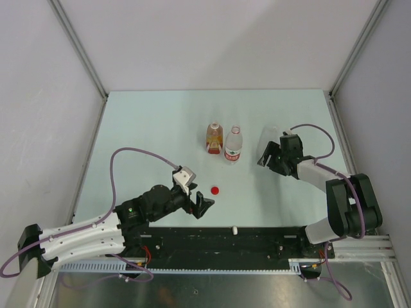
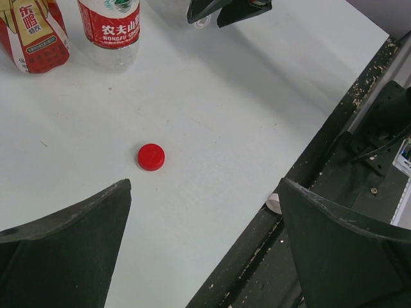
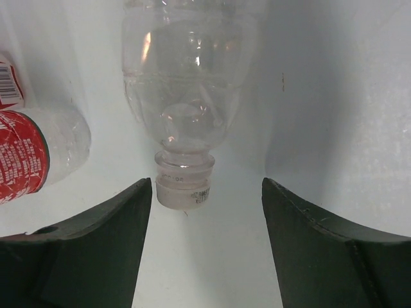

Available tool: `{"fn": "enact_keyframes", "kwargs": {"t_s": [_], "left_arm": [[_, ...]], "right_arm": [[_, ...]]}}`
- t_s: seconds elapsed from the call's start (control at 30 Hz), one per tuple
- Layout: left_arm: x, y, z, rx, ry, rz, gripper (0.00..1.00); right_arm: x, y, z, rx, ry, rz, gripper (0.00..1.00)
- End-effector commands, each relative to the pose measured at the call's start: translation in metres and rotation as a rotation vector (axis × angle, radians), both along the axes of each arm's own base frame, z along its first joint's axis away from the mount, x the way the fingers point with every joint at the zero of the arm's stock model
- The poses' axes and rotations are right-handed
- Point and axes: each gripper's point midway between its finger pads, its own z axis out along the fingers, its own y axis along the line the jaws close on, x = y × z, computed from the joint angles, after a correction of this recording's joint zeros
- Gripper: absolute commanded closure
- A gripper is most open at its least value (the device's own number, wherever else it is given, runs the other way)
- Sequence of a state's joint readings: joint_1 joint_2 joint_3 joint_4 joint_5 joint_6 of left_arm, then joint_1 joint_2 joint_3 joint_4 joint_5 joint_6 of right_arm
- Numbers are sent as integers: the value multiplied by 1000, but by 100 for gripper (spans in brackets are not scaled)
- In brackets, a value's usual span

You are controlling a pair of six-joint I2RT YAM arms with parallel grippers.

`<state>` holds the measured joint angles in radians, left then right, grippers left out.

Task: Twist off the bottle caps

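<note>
Right gripper (image 3: pixel 207 186), jaws apart, faces plain bottle (image 3: pixel 186 83); fitted cap (image 3: pixel 184 191) remains on. Left gripper (image 2: pixel 204 186) apart; red cap (image 2: pixel 151 156), loose white cap (image 1: pixel 236 229) already off.

Your worktop (image 1: pixel 148 141) carries a loose red cap (image 1: pixel 215 190), a white cap (image 1: pixel 236 229) at the near edge, amber bottle (image 1: pixel 214 136) beside labelled bottle (image 1: pixel 233 144).

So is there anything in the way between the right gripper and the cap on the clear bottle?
Nothing visible. The right gripper is open, and the white cap of the clear bottle sits right at the mouth of its jaws with nothing between them. The red-labelled bottle is off to one side, out of the path.
</note>
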<state>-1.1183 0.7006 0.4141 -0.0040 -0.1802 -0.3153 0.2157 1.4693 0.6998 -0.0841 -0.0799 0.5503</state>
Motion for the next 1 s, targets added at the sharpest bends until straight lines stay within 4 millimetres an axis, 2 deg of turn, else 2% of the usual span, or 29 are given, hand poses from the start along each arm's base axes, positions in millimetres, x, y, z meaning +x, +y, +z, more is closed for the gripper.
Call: {"fn": "enact_keyframes", "kwargs": {"t_s": [0.0, 0.13, 0.23, 0.43, 0.53, 0.6, 0.67, 0.8, 0.97], "left_arm": [[4, -4, 21, -57, -13, 15, 1], [3, -5, 20, -55, -8, 11, 1], [3, -5, 19, -53, -7, 12, 0], [3, -3, 20, -62, -11, 15, 0], [3, -1, 22, -69, -17, 21, 1], [3, 0, 24, -75, -23, 22, 1], [3, 1, 27, -79, -30, 21, 1], [4, 4, 32, -89, -48, 29, 1], [5, 7, 40, -102, -74, 33, 1]], "right_arm": [[14, -1, 7, 13, -43, -41, 28], [22, -4, 9, 5, -55, -57, 32], [25, 0, 7, 12, -49, -44, 54], [24, 0, 0, 15, -25, -29, 89], [26, -3, 12, 9, -56, -30, 99], [28, -3, 29, 18, -101, -24, 100], [31, -1, 59, 43, -184, -4, 100], [31, 6, 130, 86, -371, 55, 100], [14, 23, 211, 146, -581, 203, 100]]}}
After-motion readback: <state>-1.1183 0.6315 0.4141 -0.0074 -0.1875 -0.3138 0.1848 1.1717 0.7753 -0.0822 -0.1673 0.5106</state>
